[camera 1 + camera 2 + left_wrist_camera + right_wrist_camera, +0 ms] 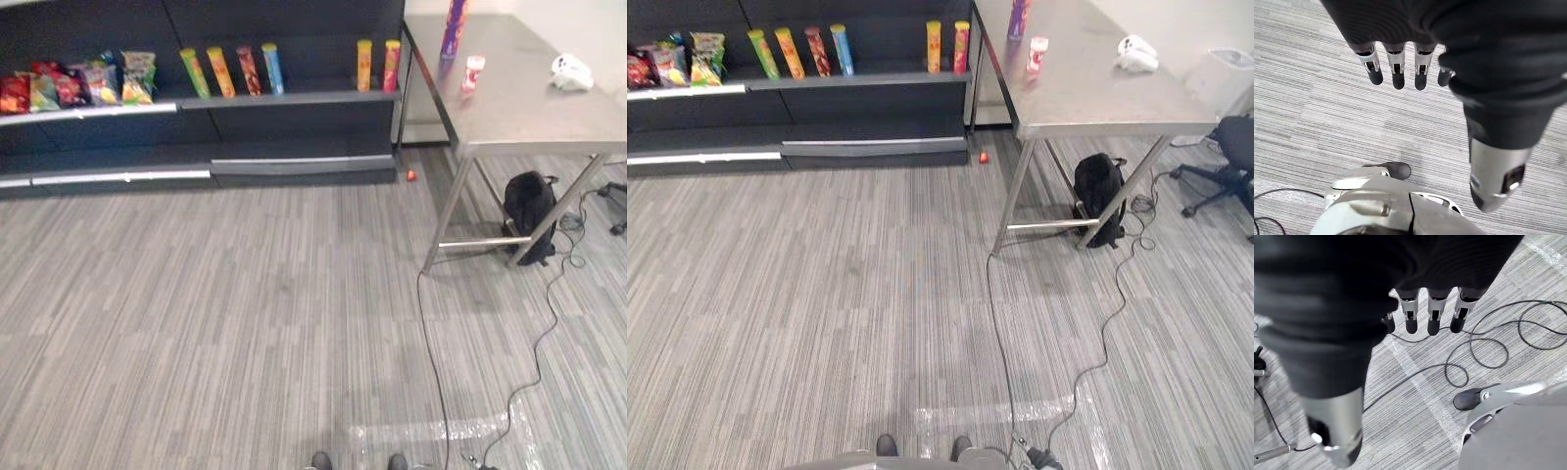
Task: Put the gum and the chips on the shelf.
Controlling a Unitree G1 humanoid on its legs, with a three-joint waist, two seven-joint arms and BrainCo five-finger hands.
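Gum (473, 73), chips (454, 27) stand on table (529, 108) beside shelf (284, 99), awaiting pickup; left hand (1397, 71), right hand (1433, 316) hang empty, fingers straight (nothing within reach).

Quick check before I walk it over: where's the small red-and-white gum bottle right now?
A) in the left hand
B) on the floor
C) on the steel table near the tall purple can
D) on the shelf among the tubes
C: the gum bottle stands on the steel table near the purple can, and the left hand and right hand hang open, holding nothing.
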